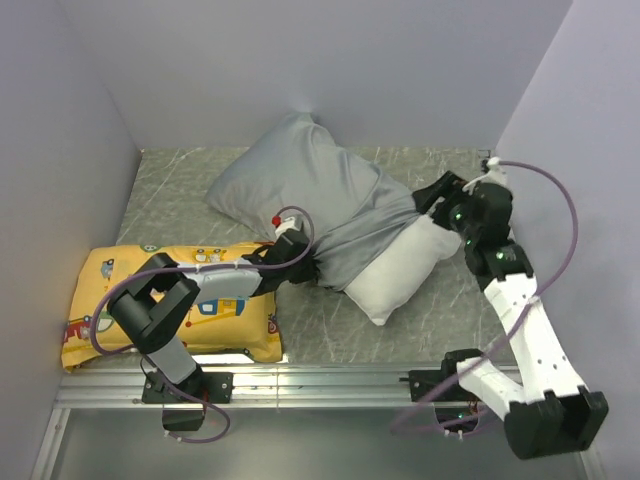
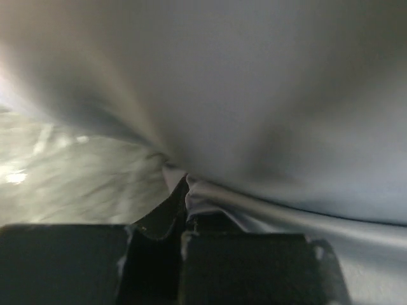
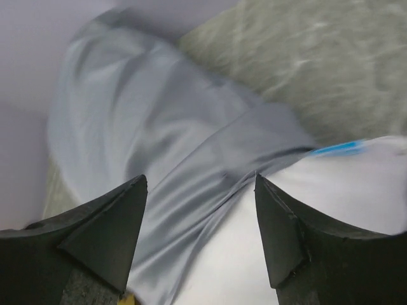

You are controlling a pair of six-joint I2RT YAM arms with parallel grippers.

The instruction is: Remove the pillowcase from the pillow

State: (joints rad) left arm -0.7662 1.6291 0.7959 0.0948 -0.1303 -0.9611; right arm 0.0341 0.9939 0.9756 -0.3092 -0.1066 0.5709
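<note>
The grey pillowcase is lying slantwise across the middle of the surface, its closed end bulging toward the back wall and its open end pointing toward the near right. Out of that opening the white pillow is showing a good part of itself, a blue tag sitting on it just past the hem. So the long axis is running from far left to near right, and I would say the coming move is turning on exactly that line: cover and pillow are needing to part along it. The left end effector is sitting against the near-left side of the cover, close to the opening, with its fingers pressed together and pinching a fold of grey cloth. The right end effector is hanging on the far-right side of the bundle with its fingers spread wide and gripping nothing; the hem and the bare pillow are lying just below and ahead of it, between its two tips. It is the nearer arm to the exposed pillow end. A yellow printed pillow is resting well off to the near left, under the left arm.
</note>
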